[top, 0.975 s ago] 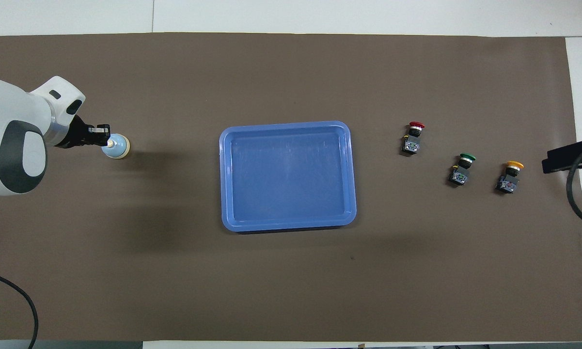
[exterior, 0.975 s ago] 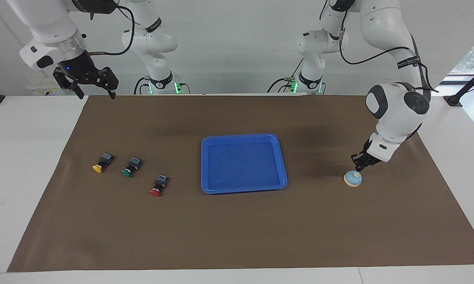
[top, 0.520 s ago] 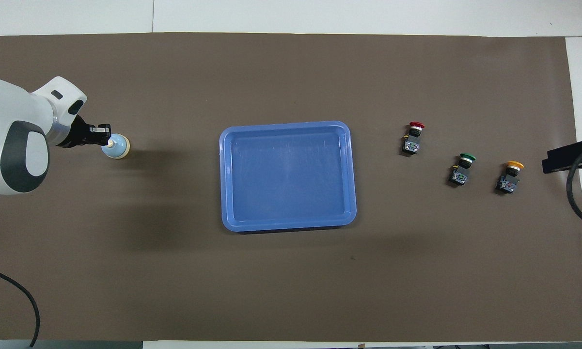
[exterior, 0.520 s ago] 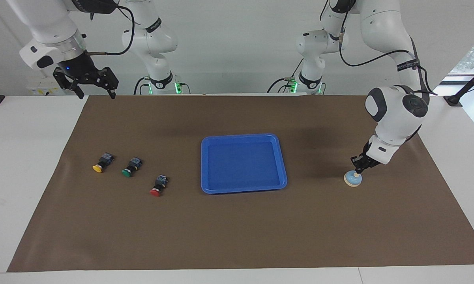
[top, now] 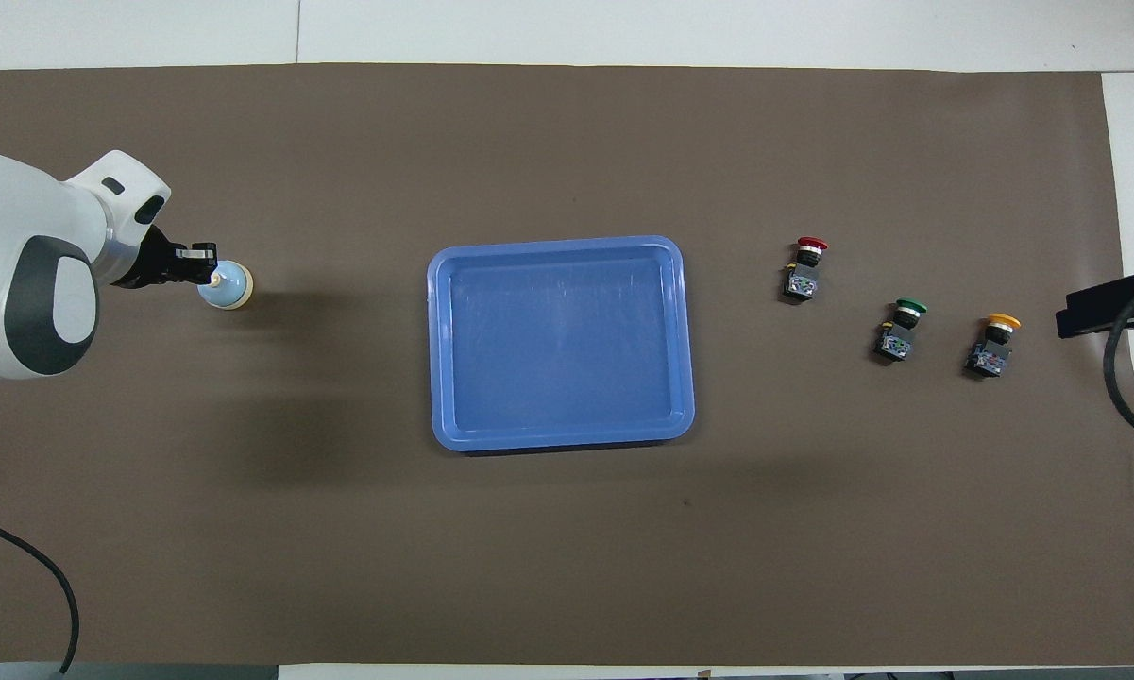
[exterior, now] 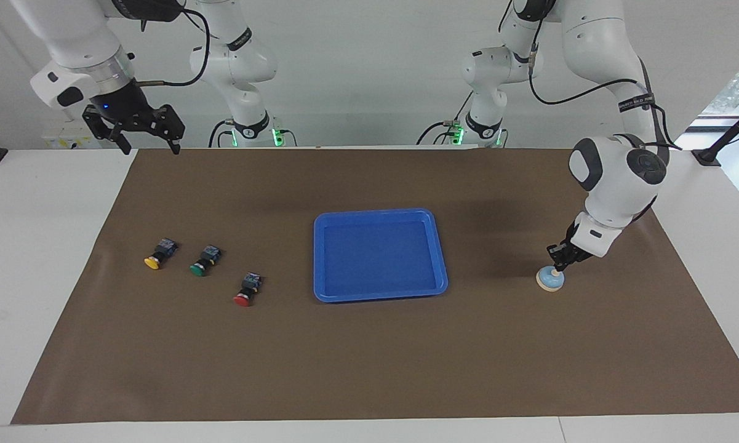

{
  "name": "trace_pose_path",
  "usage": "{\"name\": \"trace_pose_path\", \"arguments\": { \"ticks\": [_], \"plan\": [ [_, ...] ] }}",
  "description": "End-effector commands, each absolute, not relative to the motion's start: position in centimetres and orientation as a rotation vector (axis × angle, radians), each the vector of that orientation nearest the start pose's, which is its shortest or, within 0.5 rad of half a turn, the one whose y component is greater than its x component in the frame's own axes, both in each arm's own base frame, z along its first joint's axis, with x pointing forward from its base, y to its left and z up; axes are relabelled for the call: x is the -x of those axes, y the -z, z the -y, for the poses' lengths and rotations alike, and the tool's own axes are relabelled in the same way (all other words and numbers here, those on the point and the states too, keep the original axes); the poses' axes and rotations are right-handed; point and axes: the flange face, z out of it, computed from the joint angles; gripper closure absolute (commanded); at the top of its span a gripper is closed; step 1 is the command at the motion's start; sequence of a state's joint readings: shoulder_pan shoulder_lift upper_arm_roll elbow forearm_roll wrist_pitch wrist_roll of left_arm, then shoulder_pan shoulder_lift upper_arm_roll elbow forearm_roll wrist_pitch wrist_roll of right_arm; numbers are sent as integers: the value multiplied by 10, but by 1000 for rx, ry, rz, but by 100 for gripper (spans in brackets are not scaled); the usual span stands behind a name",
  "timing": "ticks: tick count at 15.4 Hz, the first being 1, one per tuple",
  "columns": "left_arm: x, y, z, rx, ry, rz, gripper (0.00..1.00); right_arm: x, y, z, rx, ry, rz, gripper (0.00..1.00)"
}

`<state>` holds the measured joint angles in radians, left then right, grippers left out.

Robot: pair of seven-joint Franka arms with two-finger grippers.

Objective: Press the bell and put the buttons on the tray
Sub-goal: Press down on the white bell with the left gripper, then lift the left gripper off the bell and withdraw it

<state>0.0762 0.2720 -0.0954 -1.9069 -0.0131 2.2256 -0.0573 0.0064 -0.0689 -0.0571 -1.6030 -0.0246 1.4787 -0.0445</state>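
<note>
Pressing down on the bell (exterior: 550, 279) with the left end effector (exterior: 555, 266), fingertips pinched together and empty, tip planted on the cream knob from directly above. Sitting toward the left arm's end of the tabletop, well apart from the tray (exterior: 442, 258) at the middle.

Judging the bell step as in hand, with all three buttons not yet moved. Lying in a slanted row toward the right arm's end of the tabletop: red button (exterior: 246, 290) closest to the tray, green button (exterior: 203, 261) next, yellow button (exterior: 157, 254) closest to that end's edge. Resting on their sides, long axes running roughly away from the robots, caps pointing at the tabletop's edge farthest from the robots.

Hanging high over the right arm's own end, right end effector (exterior: 149, 146) spread wide and empty, waiting. Clearly the better placed of the two arms for the buttons: down from it, each body best pinched across its short width, then carried sideways to the tray.
</note>
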Motion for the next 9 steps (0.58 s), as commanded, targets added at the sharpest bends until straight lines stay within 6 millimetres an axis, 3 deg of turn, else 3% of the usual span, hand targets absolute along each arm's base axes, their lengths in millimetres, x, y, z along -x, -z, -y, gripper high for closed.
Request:
{"name": "trace_pose_path", "arguments": {
  "ticks": [1, 7, 9],
  "plan": [
    [-615, -349, 6, 3160, 91, 89, 100, -516, -638, 34, 3167, -98, 14, 0],
    [-606, -319, 8, 3162, 129, 96, 100, -516, -638, 33, 3167, -100, 16, 0],
    [-607, -320, 6, 3162, 125, 101, 100, -516, -638, 33, 3167, -100, 16, 0]
  ]
}}
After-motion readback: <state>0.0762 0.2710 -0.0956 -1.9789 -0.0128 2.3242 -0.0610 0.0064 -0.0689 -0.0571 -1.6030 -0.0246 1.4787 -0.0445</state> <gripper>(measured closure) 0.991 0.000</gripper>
